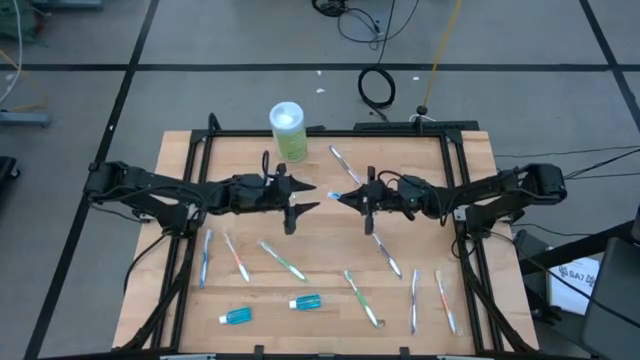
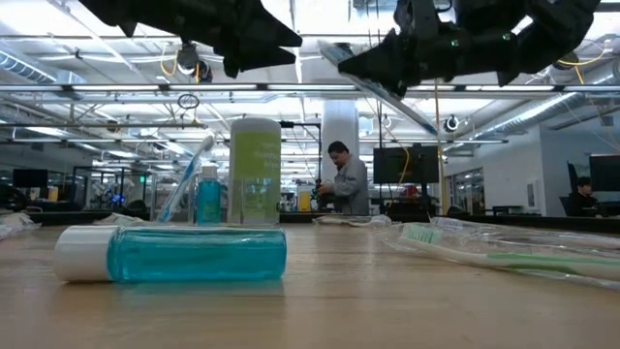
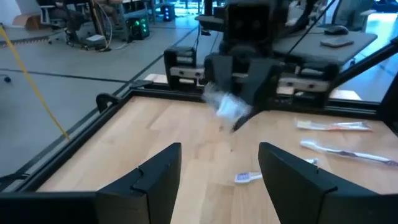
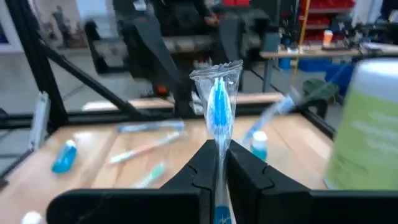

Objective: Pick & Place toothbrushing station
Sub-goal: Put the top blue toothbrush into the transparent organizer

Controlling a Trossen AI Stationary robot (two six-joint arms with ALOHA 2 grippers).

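My right gripper (image 1: pixel 347 197) hovers over the table's middle, shut on a blue-headed toothbrush (image 4: pixel 217 102) in a clear wrapper. My left gripper (image 1: pixel 308 198) faces it from the left, open and holding nothing; the wrapped brush head (image 3: pixel 227 107) hangs just beyond its fingers (image 3: pixel 158 180). A tall pale green cup (image 1: pixel 287 130) stands on its base near the far edge. Several toothbrushes (image 1: pixel 283 260) lie flat on the near half of the table, and one more (image 1: pixel 340 162) lies by the cup. Two small bottles of blue liquid lie near the front. My right gripper pinches the wrapped toothbrush between its two fingers at the neck just behind the head (image 4: pixel 217 142). The fingers come level from the table's right and lie along the brush. The head sticks out past the fingertips toward my left gripper. The brush is lifted clear, its handle (image 2: pixel 407 107) slanting down.
A dark frame (image 1: pixel 200 150) runs around the wooden tabletop. One toothbrush (image 1: pixel 388 255) lies under my right arm. Cables (image 1: pixel 377 88) lie on the floor beyond the far edge. People (image 2: pixel 344 179) work in the room behind.
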